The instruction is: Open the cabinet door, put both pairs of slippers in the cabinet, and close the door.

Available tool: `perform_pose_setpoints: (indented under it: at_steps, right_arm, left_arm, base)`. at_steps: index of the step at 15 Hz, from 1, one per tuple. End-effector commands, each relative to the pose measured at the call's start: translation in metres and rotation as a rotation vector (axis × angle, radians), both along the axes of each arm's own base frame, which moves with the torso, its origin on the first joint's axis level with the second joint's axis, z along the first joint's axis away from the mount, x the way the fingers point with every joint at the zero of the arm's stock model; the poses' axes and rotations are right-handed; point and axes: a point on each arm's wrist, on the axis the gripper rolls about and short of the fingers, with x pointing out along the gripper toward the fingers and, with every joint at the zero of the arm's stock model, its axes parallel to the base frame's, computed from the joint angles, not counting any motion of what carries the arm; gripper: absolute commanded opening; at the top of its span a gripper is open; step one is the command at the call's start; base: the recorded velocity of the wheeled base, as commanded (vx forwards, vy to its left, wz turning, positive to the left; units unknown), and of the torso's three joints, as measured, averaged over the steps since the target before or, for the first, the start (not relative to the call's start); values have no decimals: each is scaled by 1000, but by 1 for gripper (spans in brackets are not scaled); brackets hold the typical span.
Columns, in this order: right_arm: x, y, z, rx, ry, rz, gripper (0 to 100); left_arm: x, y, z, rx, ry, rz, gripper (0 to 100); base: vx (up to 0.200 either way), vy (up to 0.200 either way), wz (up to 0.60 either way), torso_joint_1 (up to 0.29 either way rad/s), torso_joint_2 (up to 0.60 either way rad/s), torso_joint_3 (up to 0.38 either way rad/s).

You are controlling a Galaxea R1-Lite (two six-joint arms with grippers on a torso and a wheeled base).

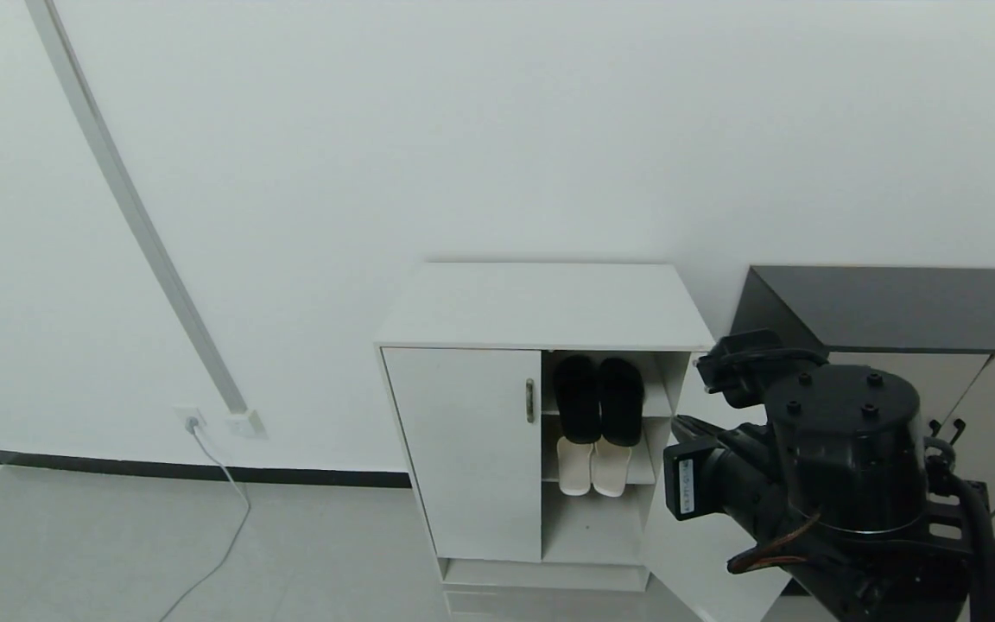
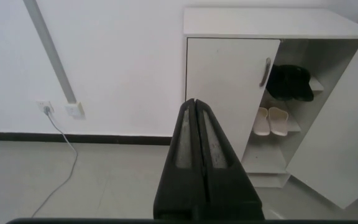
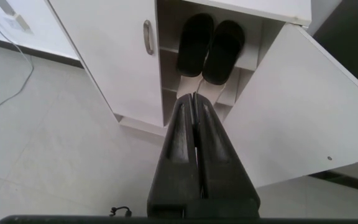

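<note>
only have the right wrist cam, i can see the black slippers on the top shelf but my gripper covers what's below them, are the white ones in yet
Observer: Yes. In the head view the white slippers lie side by side on the shelf just under the black slippers, toes pointing out.
Operator: ok and the other arm, is it holding anything
Observer: No. The left gripper is shut with nothing in it. In the left wrist view it is off to one side, aimed at the closed door of the cabinet without touching it.
</note>
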Motion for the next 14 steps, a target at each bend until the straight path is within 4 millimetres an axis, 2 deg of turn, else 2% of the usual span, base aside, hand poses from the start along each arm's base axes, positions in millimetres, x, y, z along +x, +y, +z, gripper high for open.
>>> perform_pose_setpoints:
  at_steps: [1,9,14]
  right_arm:
    - [2,1,-2,-7,5,-2,0]
    - [8,-3,-2,-15,1,-22,0]
    - [24,-9,-4,-16,11,-60,0]
  left_arm:
    - [0,0,0,0,1,1,0]
    - [0,0,0,1,1,1,0]
    - [0,0,0,1,1,1,0]
  base:
    - [0,0,0,0,0,0]
    - [0,0,-600,6,2,1]
    - [0,0,0,0,0,0]
